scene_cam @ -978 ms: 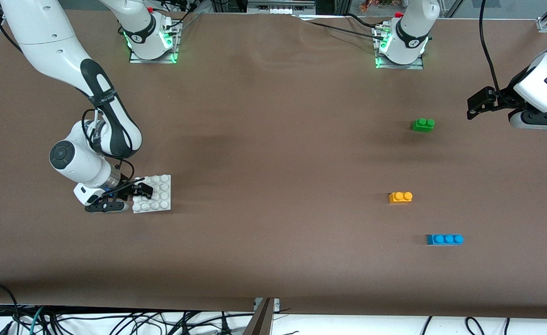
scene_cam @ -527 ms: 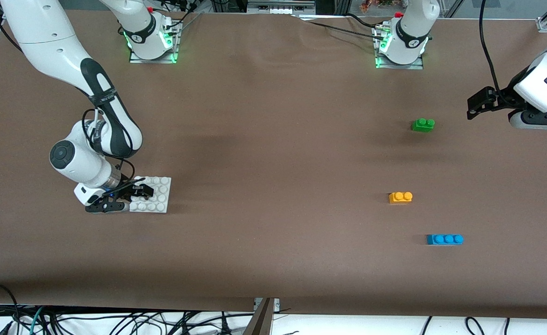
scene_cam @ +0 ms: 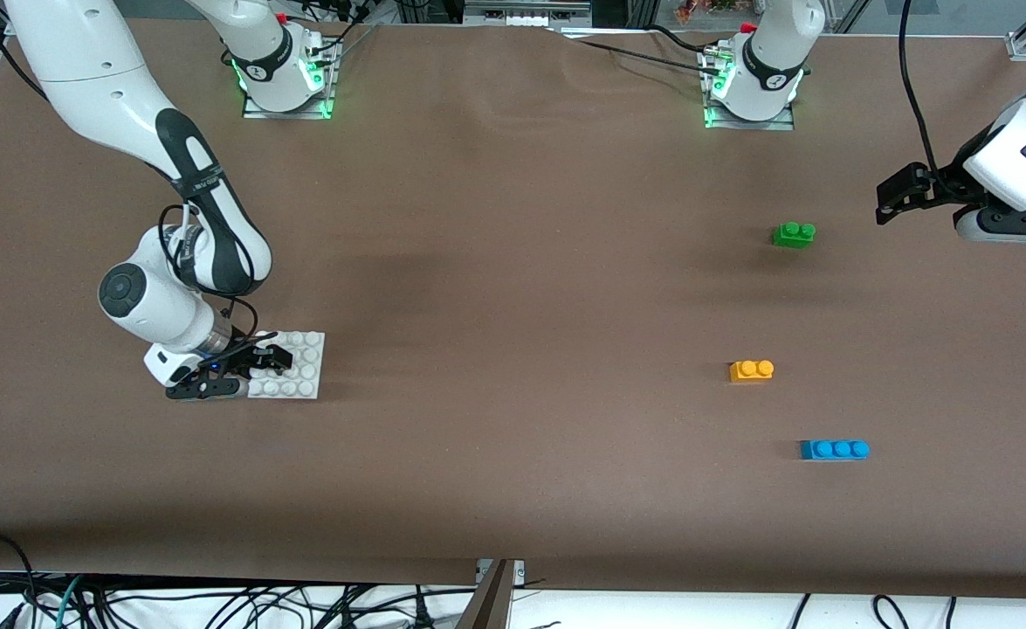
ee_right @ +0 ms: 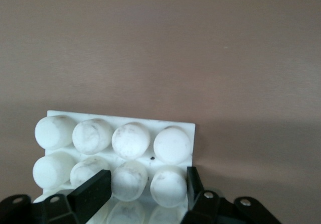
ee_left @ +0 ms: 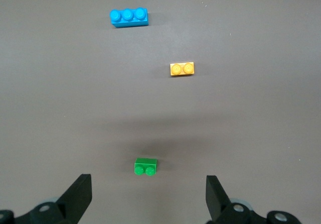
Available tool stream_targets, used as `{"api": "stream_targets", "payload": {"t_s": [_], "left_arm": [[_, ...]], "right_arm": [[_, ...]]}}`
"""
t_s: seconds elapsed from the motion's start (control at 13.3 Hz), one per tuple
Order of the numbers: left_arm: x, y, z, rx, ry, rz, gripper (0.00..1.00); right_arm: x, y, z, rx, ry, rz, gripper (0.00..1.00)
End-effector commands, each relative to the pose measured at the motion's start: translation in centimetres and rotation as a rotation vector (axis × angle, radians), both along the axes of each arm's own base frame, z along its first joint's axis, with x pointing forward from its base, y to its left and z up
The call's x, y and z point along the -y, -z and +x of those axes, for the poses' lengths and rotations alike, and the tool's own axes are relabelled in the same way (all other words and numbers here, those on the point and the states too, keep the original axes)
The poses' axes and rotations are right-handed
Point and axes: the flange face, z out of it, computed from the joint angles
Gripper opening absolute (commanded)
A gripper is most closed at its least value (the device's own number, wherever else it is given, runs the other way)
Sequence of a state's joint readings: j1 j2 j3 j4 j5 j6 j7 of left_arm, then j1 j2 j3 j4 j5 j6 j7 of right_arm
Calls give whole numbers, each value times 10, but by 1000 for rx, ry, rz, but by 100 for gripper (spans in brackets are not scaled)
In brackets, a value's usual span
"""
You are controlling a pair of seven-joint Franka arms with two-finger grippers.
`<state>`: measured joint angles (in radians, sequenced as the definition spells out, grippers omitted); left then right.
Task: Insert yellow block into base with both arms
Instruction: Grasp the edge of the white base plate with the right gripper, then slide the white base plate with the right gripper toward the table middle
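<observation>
The white studded base (scene_cam: 296, 367) lies on the table at the right arm's end. My right gripper (scene_cam: 259, 360) is shut on the base's edge, its fingers clamped around two studs (ee_right: 131, 139); it shows low in the right wrist view (ee_right: 143, 184). The yellow block (scene_cam: 751, 370) lies on the table toward the left arm's end and also shows in the left wrist view (ee_left: 182, 69). My left gripper (scene_cam: 895, 194) is open and empty in the air near the left arm's end of the table. In the left wrist view (ee_left: 148, 181) its fingers are spread wide.
A green two-stud brick (scene_cam: 794, 234) (ee_left: 145, 166) lies farther from the front camera than the yellow block. A blue three-stud brick (scene_cam: 834, 449) (ee_left: 129, 17) lies nearer. The brown table between the base and the bricks is bare.
The right gripper and the base in it have shifted slightly together, toward the left arm's end. The left arm and the bricks have not moved.
</observation>
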<state>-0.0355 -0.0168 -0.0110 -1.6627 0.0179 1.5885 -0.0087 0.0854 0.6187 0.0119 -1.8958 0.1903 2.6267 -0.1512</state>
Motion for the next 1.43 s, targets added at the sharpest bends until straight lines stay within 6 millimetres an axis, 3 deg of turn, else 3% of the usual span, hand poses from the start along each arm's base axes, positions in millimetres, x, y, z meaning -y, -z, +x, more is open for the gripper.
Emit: {"api": "stream_targets", "payload": {"t_s": [0.0,0.68,1.2,1.35], "left_arm": [[0,-5,-2,-3,3,-13,100],[0,-5,-2,-3,3,-13,100],[0,-5,-2,-3,2,-15,100],[0,-5,-2,-3,3,-13,100]], "right_arm": [[-28,10,-3,0,-29,10,66],[-122,8,-10,53,-16,59,66],[-224,21,-25,71,68,107,66],[-244,27,-31,86,77,118,66]]}}
